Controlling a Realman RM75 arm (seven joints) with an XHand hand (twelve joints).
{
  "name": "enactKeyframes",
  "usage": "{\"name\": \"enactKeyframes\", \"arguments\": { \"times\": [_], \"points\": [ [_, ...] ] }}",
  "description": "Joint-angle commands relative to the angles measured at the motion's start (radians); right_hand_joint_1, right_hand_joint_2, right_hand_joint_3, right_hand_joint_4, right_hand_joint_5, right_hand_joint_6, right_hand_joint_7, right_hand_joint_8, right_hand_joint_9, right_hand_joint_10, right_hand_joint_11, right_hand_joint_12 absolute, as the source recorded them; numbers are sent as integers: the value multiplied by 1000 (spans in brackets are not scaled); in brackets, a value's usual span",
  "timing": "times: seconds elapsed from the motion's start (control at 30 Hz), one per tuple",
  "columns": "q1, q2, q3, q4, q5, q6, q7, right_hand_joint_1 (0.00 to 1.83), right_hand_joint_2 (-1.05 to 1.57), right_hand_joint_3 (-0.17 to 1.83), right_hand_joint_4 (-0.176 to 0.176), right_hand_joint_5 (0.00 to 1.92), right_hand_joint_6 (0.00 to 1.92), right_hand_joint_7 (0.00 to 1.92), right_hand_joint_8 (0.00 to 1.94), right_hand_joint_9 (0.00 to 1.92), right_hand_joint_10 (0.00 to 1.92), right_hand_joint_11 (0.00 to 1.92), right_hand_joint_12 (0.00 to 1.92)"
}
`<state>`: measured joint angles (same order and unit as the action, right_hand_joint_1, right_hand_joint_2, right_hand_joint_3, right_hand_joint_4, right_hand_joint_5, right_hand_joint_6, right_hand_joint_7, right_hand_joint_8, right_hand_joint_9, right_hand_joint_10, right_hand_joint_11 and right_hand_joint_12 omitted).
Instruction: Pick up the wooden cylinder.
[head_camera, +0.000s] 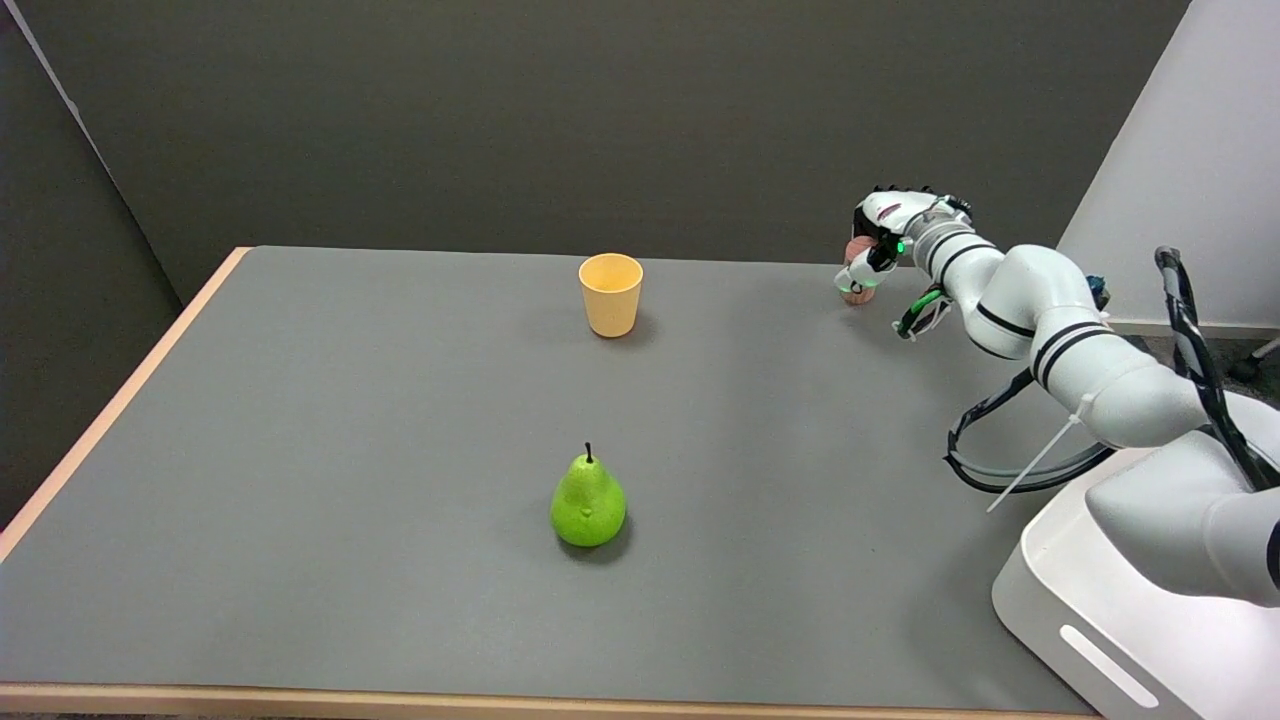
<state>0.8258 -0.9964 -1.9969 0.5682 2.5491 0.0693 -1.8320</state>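
At the far right edge of the grey table (300, 420) the right hand (880, 235) wraps its fingers around the one wooden cylinder (856, 268), while one yellow cup (610, 294) and one green pear (588, 503) stand apart.

White right arm (1060, 330) with black joint bands, looped black cables, white zip tie — black-and-white hand (885, 235).
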Motion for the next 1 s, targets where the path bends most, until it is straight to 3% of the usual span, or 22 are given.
{"name": "enactKeyframes", "arguments": {
  "times": [0.03, 0.2, 0.33, 0.7, 0.87, 1.0],
  "points": [
    [35, -34, -2, -50, -76, -57, -2, 1119, 1360, -20, -135, 443, 1639, 734, 1592, 737, 1477, 317, 1920],
    [38, -35, -4, -45, -78, -67, -2, 1125, 1349, -5, -132, 444, 1626, 739, 1593, 772, 1514, 309, 1921],
    [38, -27, 3, -6, -92, -67, -2, 1140, 1327, 15, -148, 462, 1602, 760, 1573, 803, 1495, 427, 1921],
    [-42, 150, 26, 401, -99, 58, 2, 1194, 1131, 258, -144, 597, 1446, 867, 1397, 829, 1485, 490, 1921],
    [-167, 236, 165, 650, -99, 142, 3, 1192, 1117, 283, -135, 603, 1449, 870, 1391, 848, 1497, 548, 1921],
    [-382, 272, 397, 852, -100, 198, -2, 1193, 1093, 318, -128, 617, 1443, 882, 1376, 859, 1492, 599, 1921]
  ]
}}
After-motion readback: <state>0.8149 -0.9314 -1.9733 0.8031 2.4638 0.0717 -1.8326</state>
